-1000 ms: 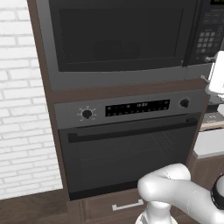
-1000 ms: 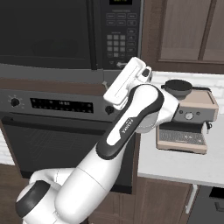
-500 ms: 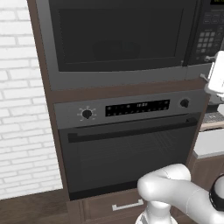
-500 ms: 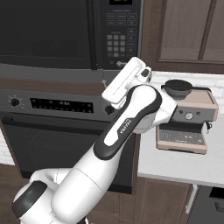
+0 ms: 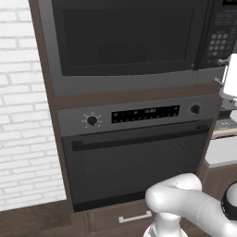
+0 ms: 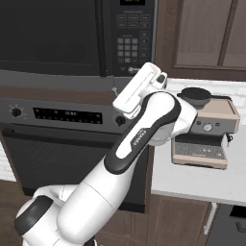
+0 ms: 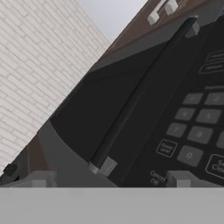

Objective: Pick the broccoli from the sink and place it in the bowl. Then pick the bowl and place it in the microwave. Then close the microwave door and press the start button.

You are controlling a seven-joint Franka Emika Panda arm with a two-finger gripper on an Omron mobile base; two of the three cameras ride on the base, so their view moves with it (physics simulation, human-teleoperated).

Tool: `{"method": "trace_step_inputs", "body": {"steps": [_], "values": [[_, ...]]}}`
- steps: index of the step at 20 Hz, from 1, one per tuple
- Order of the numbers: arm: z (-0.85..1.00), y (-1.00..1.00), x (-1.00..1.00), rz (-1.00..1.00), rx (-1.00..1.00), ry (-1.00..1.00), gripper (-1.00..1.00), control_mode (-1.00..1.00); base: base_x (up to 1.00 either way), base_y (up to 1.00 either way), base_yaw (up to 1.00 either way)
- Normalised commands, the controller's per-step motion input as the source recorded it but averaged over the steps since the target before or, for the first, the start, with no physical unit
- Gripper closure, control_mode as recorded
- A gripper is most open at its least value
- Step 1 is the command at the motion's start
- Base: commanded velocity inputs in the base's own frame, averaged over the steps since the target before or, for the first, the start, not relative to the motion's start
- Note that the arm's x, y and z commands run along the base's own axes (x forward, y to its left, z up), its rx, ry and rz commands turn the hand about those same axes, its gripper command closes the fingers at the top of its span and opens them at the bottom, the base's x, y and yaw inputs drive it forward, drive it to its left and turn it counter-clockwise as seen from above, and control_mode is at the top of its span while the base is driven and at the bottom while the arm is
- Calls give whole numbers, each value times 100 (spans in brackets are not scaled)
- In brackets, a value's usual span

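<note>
flat, even rendered light, no clear source. faint sheen on the microwave door glass, soft shading on the white arm. hand view close-up is soft and pixelated; keypad labels barely legible.

dark grey microwave, white brick wall

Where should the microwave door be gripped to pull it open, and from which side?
Probably the slim vertical handle at the right edge of the door, beside the keypad. Come straight from the front, jaws either side of the bar: it stands off the door on end brackets.
</note>
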Motion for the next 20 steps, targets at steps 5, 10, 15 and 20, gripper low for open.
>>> {"method": "trace_step_inputs", "body": {"steps": [5, 10, 15, 20], "values": [[-38, 0, 35, 0, 0, 10, -100, -100, 0, 0, 0], [-41, 0, 37, -2, 0, 9, -100, -100, 0, 0, 0], [-40, 0, 36, -5, 0, 8, -100, -100, 0, 0, 0], [-42, 0, 36, -10, 0, 6, -100, -100, 0, 0, 0]]}}
